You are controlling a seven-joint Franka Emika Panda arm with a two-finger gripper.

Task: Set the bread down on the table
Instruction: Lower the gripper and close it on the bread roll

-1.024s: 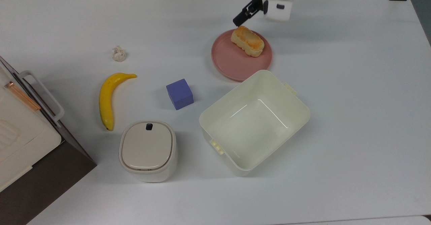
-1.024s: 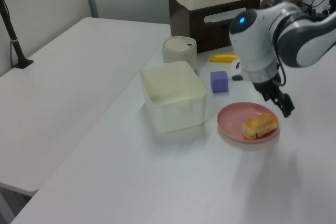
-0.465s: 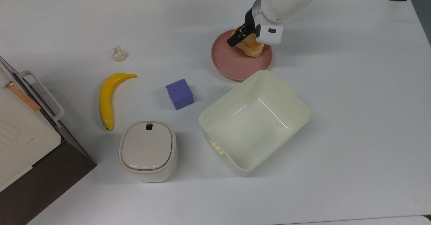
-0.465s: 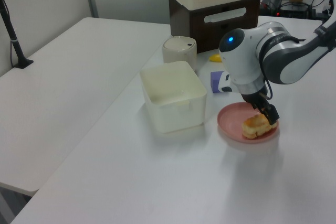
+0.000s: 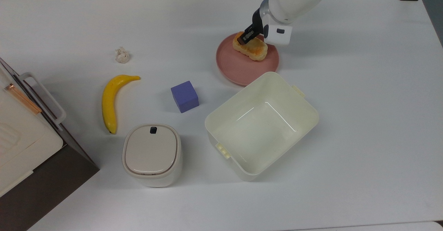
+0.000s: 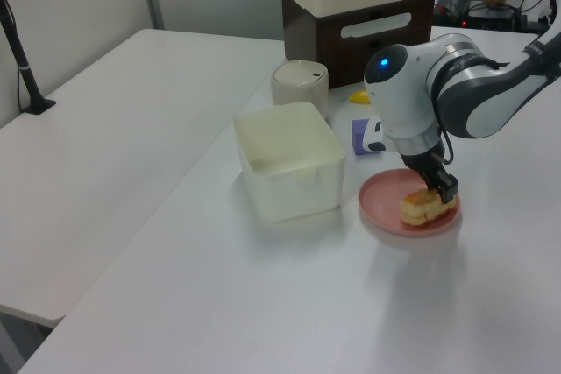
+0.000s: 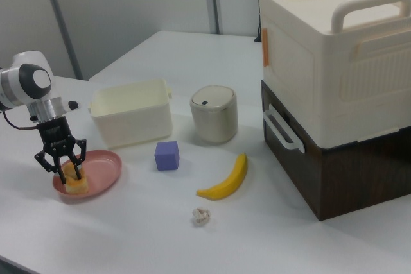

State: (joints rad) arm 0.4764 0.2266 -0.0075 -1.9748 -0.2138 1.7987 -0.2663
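— Where is the bread (image 5: 251, 48) sitting?
— On the round pink plate (image 5: 242, 69), toward its far edge in the top view, golden top up. The plate rests on the white table (image 5: 363, 103), just beyond the corner of the open cream tub (image 5: 262, 125).

— And the gripper (image 7: 62, 168)?
— It is down on the bread. In the right view the two black fingers (image 7: 78, 161) stand less than a loaf's width apart, pressing on the top of the bread and still closing, so it does not yet have hold of the bread, which lies low on the plate.

— What else is around?
— In the top view, a blue cube (image 5: 184, 96) left of the tub, a banana (image 5: 111, 100) farther left, a crumpled paper ball (image 5: 122, 55) beyond it, and a lidded cream bin (image 5: 152, 155) nearest the camera.
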